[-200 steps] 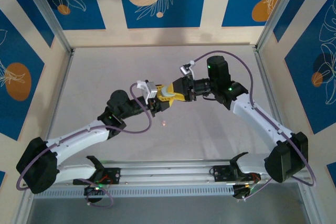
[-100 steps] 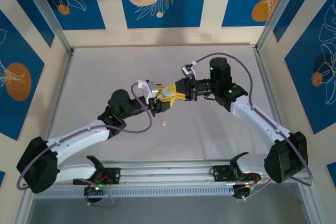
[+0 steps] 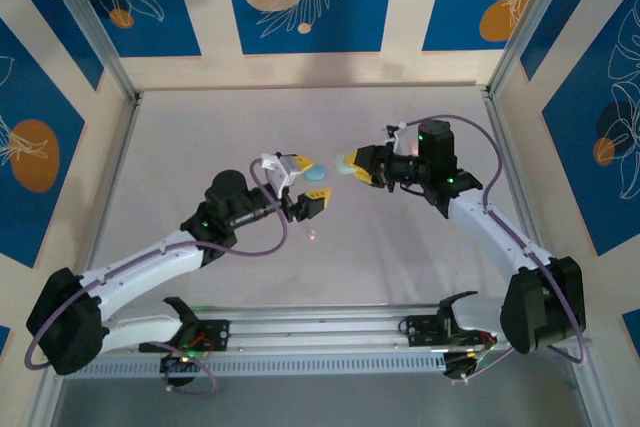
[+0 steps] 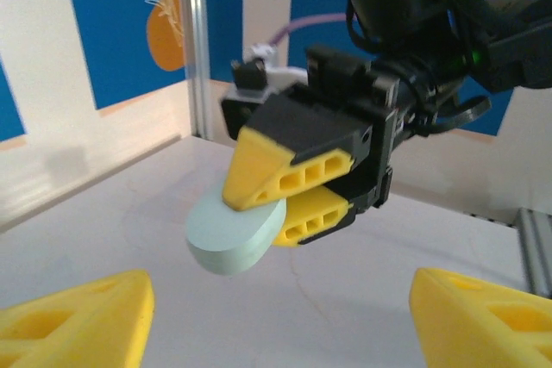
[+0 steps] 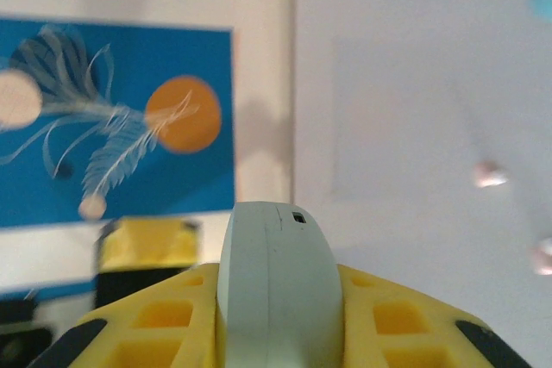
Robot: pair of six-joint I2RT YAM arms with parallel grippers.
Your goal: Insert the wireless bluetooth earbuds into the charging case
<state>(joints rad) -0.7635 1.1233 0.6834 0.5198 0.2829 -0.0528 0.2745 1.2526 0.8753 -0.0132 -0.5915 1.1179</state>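
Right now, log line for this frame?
left gripper: open, empty | right gripper: shut on charging case, held aloft | pink earbuds: loose on table

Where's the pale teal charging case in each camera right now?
Top external: charging case just right of centre, in the right end effector.
Left wrist: case mid-frame, between two yellow fingers.
Right wrist: case bottom centre, edge-on.
Shared landmark: the yellow fingers clamping it.

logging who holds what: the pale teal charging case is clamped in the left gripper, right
Not quite: the pale teal charging case is clamped in the right gripper, not the left. The left wrist view shows it pinched between the right gripper's yellow fingers, while the left gripper stands open and empty.
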